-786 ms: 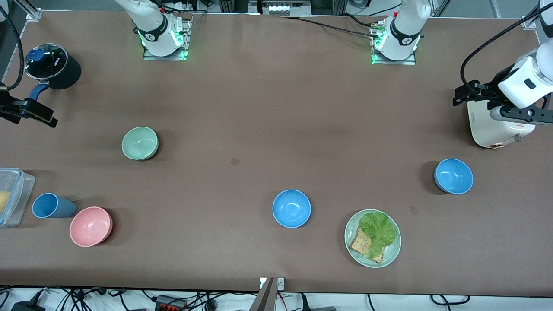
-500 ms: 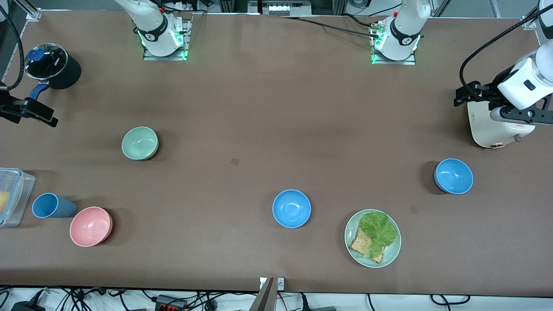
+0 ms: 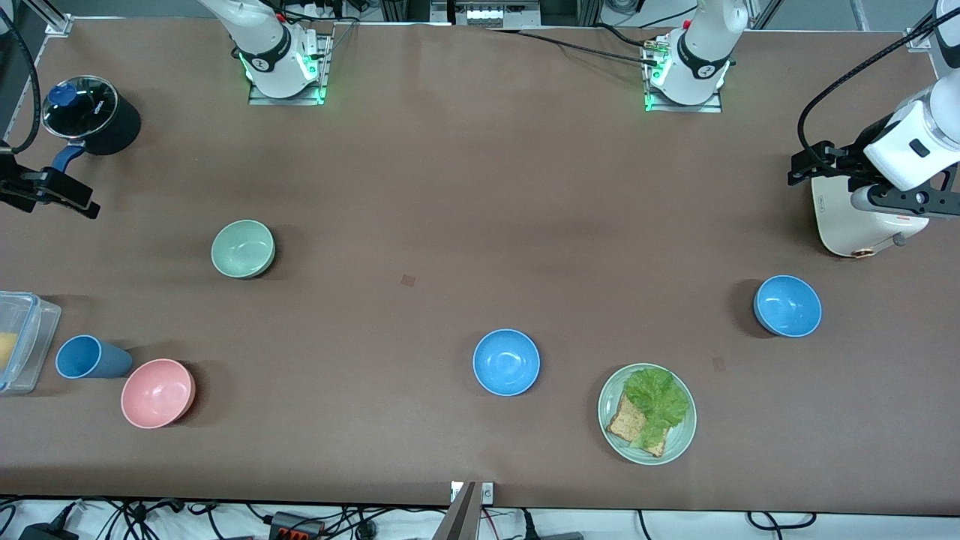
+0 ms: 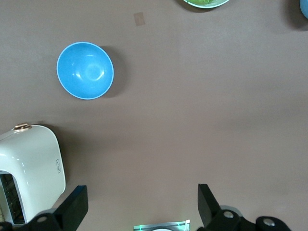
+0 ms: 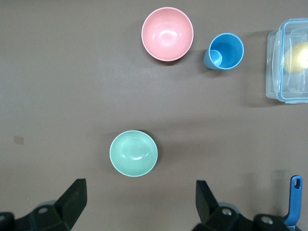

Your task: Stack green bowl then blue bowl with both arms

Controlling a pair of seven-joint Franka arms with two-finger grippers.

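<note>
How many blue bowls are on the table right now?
2. One blue bowl sits beside the lettuce plate, toward the table's middle; the other blue bowl is near the toaster. None looks hidden.

Table [image 3: 450, 187]: matt brown covering, smooth, paper-like. Green bowl [image 3: 243, 249]: smooth, matt. 2 blue bowls [image 3: 506, 362] [image 3: 787, 306]: smooth, slight sheen. Toaster [image 3: 847, 221]: glossy cream plastic. Container [image 3: 22, 341]: clear plastic. Pot lid [image 3: 79, 105]: glass.

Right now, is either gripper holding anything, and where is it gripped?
Nothing is held. The left gripper and right gripper are both open and empty, up over the table ends.
</note>
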